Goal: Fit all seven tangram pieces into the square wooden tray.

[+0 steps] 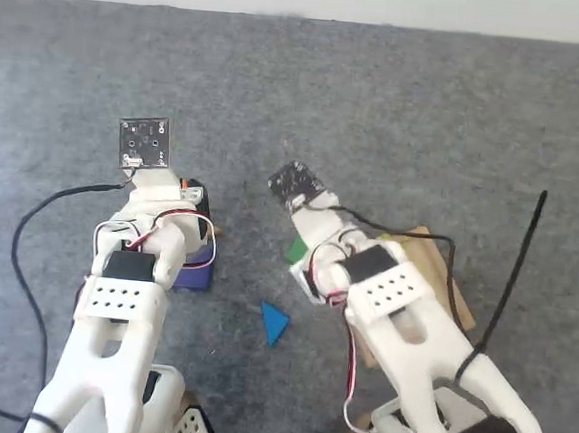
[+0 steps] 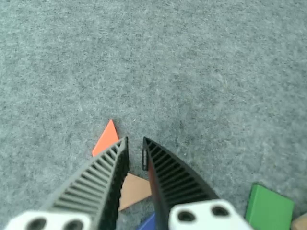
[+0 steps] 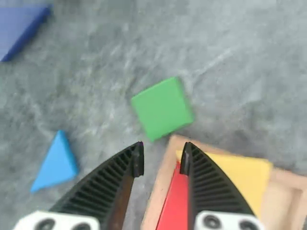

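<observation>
My left gripper [image 2: 135, 142] hangs low over the grey carpet, its fingers a narrow gap apart with nothing between them. An orange triangle [image 2: 106, 138] lies just beside one fingertip, and a tan triangle [image 2: 135, 189] shows under the fingers. My right gripper [image 3: 162, 154] is open over the rim of the wooden tray [image 3: 160, 188], which holds a red piece [image 3: 175, 203] and a yellow piece [image 3: 241, 174]. A green square [image 3: 162, 108] lies on the carpet just outside the tray. A light blue triangle [image 1: 274, 323] lies between the arms, and a dark blue piece [image 1: 195, 271] lies by the left arm.
The table is covered in grey carpet [image 1: 399, 105], open toward the far side. Cables run from both arms, one black loop [image 1: 26, 256] at the left. The right arm [image 1: 403, 306] covers most of the tray [image 1: 429, 250] in the high view.
</observation>
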